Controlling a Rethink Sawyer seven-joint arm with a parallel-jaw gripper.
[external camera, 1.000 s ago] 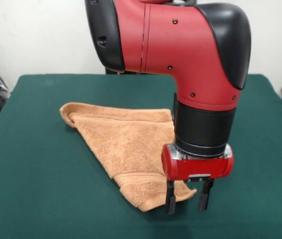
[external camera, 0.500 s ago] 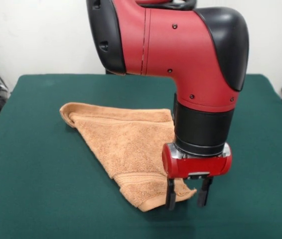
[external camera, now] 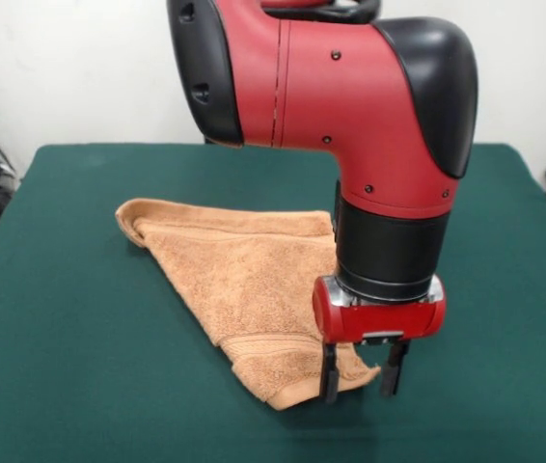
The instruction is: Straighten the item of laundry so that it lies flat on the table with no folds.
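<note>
You have the orange-tan terry hand towel [external camera: 239,280] lying folded on the dark green felt-topped table [external camera: 70,347], a little left of the table's middle as you look from the front camera. It makes a rough triangle: one long edge runs across the far side from a rolled, curled-over corner at the left to a point hidden behind the red and black robot arm [external camera: 350,125] at the right, and the two other sides narrow toward the near edge of the table. A woven border band crosses the towel close to its near tip, and the hem below it is doubled, so you can see more than one layer there. The surface looks mostly smooth, with soft creases along the left fold.

The arm comes down from above and stands almost upright over the towel's right side, covering part of it. Its gripper [external camera: 360,374] sits low at the near right corner of the towel. You can see the two dark fingers [external camera: 330,376] parted to a moderate width, with nothing between them but the edge of the cloth: the left-hand finger in this view is over or touching the towel's corner, the other is over bare green felt just beside it. Whether the tips press the table you cannot tell from here.
</note>
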